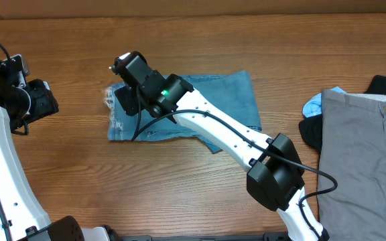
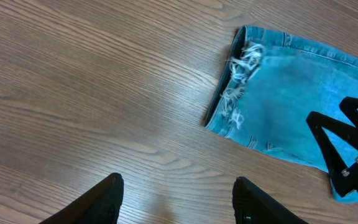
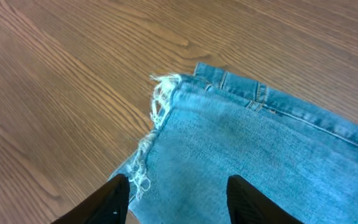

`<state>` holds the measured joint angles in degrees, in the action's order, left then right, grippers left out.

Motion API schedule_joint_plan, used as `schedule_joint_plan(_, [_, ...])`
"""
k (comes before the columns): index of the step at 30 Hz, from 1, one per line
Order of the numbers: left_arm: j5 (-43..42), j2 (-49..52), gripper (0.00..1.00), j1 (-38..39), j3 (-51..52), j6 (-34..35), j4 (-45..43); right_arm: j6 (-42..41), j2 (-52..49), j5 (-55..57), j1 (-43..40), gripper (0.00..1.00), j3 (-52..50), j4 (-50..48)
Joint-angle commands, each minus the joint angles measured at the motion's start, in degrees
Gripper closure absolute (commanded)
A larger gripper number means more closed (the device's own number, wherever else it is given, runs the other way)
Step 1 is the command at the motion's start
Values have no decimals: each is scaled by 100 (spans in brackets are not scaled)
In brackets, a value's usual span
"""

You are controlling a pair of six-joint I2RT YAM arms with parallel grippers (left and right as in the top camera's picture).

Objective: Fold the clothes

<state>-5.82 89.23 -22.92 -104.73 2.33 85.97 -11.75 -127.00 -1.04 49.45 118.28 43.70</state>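
Observation:
The light-blue denim jeans [image 1: 230, 100] lie folded into a rough rectangle at the table's middle, the frayed hems at their left edge. They also show in the left wrist view [image 2: 284, 99] and the right wrist view [image 3: 260, 155]. My right gripper [image 1: 124, 100] is open and empty, well above the jeans' left end near the frayed hem [image 3: 157, 106]; its fingertips [image 3: 178, 186] are in the air, high over the denim. My left gripper [image 2: 178, 193] is open and empty over bare wood to the left of the jeans; in the overhead view its arm is at the far left [image 1: 35, 100].
Plain grey trousers [image 1: 364, 154] lie at the right edge, with a small black garment [image 1: 311, 132] and a pale-blue one [image 1: 313, 105] beside them. The right arm [image 1: 220, 130] crosses over the jeans. The wooden table [image 1: 59, 167] surrounds them.

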Motion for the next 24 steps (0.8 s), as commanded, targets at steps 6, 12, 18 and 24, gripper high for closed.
schedule_joint_plan(6, [-243, -116, 49, 7, -118, -157, -120, -42, 894, 337, -564, 52, 149, 396])
schedule_joint_plan(12, [-1823, 0, 62, 177, 98, -1064, -284, -828, 1397, 210, -1440, 59, 149, 1207])
schedule_joint_plan(18, [-1950, 328, 74, 1117, 1156, -1604, -813, -1082, 1569, -1169, -2586, 65, 107, 2409])
schedule_joint_plan(24, [-1897, 848, 79, 1799, 2483, -1648, -2055, -933, 1565, -1497, -2828, 68, -570, 3025])
